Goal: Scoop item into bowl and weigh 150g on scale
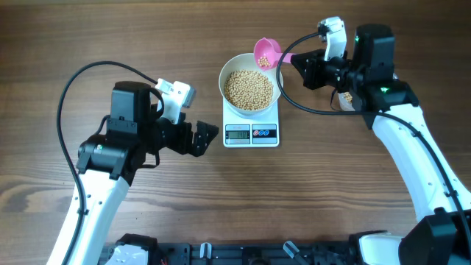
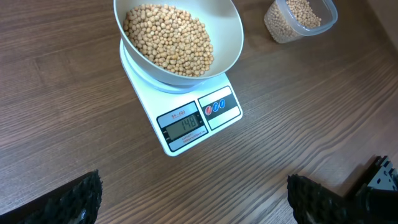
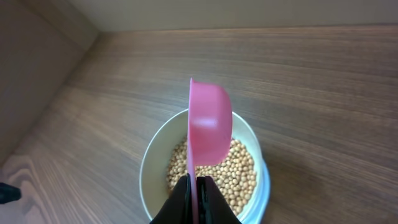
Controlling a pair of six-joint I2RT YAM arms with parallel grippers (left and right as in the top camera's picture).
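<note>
The white bowl [image 1: 228, 73] stands on the white scale [image 1: 251, 135], holding a heap of beige beans [image 1: 248, 89]. My right gripper [image 1: 294, 57] is shut on the handle of a pink scoop [image 1: 267, 51], held over the bowl's far right rim with a few beans in it. In the right wrist view the scoop [image 3: 210, 127] stands on edge above the beans [image 3: 239, 174], with the gripper [image 3: 197, 199] pinching its handle. My left gripper [image 1: 210, 137] is open just left of the scale. In the left wrist view its fingers [image 2: 84, 196] flank bare wood before the scale [image 2: 193, 124], whose display begins with 14.
A clear plastic tub [image 2: 300, 18] of beans stands to the right of the bowl [image 2: 231, 37]. Overhead, the tub [image 1: 346, 98] is mostly hidden under my right arm. A black frame runs along the table's near edge [image 1: 243, 254].
</note>
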